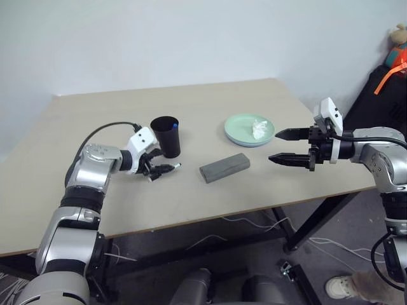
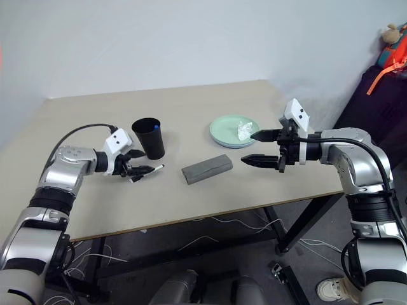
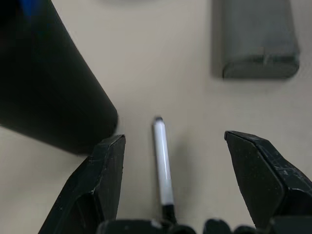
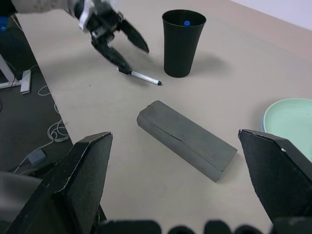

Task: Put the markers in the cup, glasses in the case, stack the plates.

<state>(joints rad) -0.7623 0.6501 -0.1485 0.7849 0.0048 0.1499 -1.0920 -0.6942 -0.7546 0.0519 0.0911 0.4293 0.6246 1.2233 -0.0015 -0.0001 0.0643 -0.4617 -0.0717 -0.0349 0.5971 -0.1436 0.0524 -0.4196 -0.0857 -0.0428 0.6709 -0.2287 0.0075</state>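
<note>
The left gripper [image 1: 157, 170] hangs low over the pale beige desk [image 1: 57, 165], just beside the tall matte black plastic cup [image 1: 166, 136]. Its two black fingers [image 3: 97, 183] stand well apart, and the slim white-barrelled marker with the black cap [image 3: 162, 161] lies flat on the desk in the gap between them, touching neither finger along the stretch that can be seen; its capped end runs back toward the base of the gripper, where contact cannot be told. The marker's tip points between the cup and the flat rectangular grey case [image 1: 224, 167], which lies closed on the desk near the middle, apart from both the marker and the cup.

Inside the cup, the blue cap of the second marker [image 4: 186, 23] shows just below the rim.

The right gripper [image 1: 283, 147] is held above the desk near its right edge, pointing across toward the case, its fingers [image 4: 78, 187] spread fully wide and holding nothing.

The round mint green plate [image 1: 240, 129] sits toward the far side of the desk, beyond the case, with a crumpled white tissue [image 1: 259, 128] lying on it. A thin light blue rim shows under the green plate's near edge, so the blue plate appears to lie beneath it.

No writing or brand mark can be read on any of these things.
</note>
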